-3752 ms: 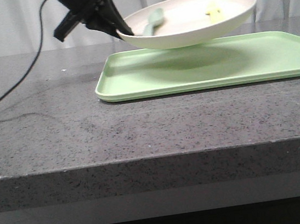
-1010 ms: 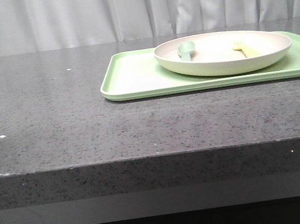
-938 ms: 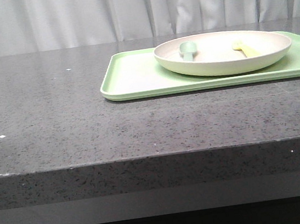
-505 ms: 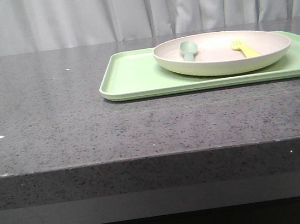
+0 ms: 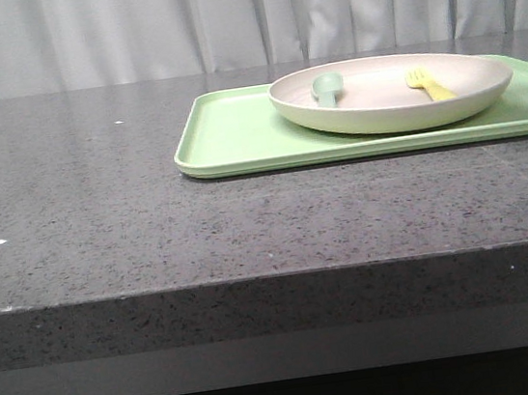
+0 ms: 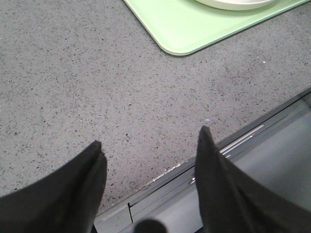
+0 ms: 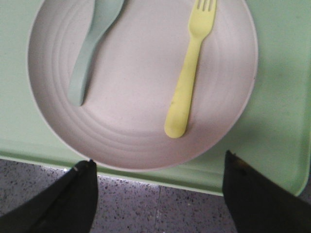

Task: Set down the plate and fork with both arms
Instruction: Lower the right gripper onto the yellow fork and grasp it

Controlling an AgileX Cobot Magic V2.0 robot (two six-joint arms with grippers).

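**Plate is down on the tray; the fork is the piece not yet in hand**

Nearest to me is the dark speckled counter [image 5: 150, 222], filling the lower half of the front view. In the left wrist view the left gripper [image 6: 150, 150] hangs over the front edge of this counter, its two dark fingers spread wide with nothing between them. Only a corner of the tray shows at the top of that frame, well apart from the fingers.

Farther back, in the middle right of the front view, lies the light-green tray [image 5: 227, 139], and on it sits the plate [image 5: 394, 112], flat and steady. Inside the plate the teal spoon [image 5: 327, 85] lies at the left part and the fork [image 5: 429, 84] at the right part, apart from each other.

The right wrist view looks straight down on the plate. The fork [image 7: 188, 70] lies with its tines toward the top of that frame. The right gripper [image 7: 158, 182] hovers above the near rim of the plate, jaws wide apart and holding nothing. In the front view only dark pieces of this arm show at the upper right corner.

I judge the plate step as finished. The fork step seems to come next: the right gripper would need to go down over the fork's handle, with its fingers on both sides of it, and close without pushing the plate.
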